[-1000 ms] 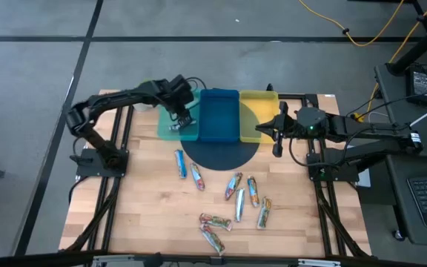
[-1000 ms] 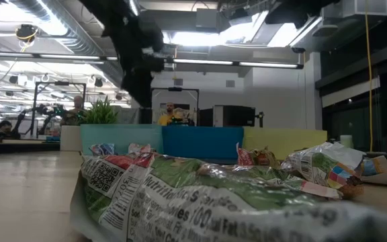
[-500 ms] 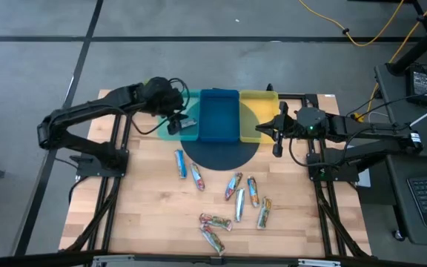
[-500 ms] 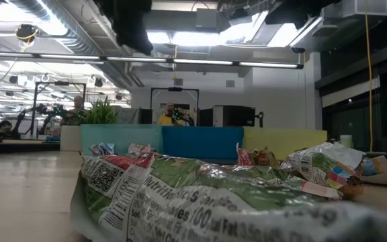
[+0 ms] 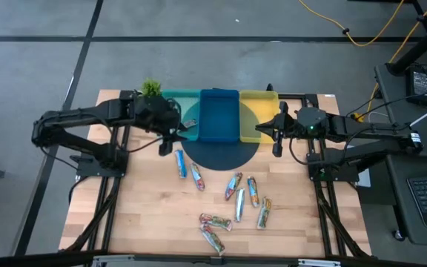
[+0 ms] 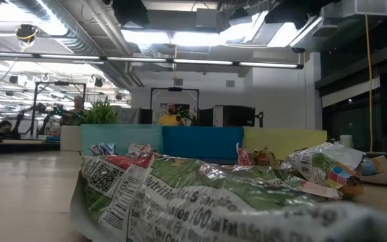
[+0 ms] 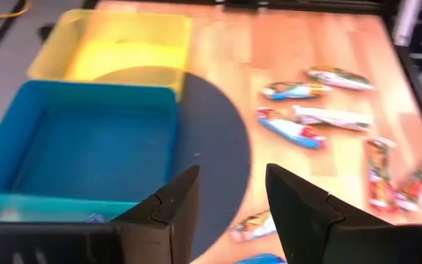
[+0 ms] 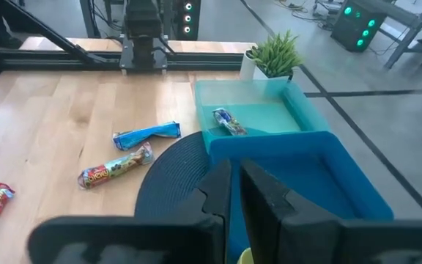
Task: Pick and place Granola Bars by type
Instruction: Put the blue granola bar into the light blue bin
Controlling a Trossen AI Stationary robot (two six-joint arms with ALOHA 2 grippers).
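Granola bars [image 5: 233, 200]: eight on table, mixed headings, one in teal tray [image 8: 269, 110] | left gripper [image 5: 170, 138] parted, empty | right gripper [image 5: 278, 141] fingers nearly together, empty

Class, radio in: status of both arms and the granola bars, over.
Left gripper open, empty. Right gripper parked by yellow tray. One bar in teal tray. Nothing blocking.

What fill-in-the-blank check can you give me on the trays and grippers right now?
1. The one bar already sorted lies in the ____ tray.
2. The middle tray is coloured ____.
3. The left gripper is ____ and holds nothing.
4. The potted plant stands beside the ____ tray.

Missing words: teal; blue; open; teal
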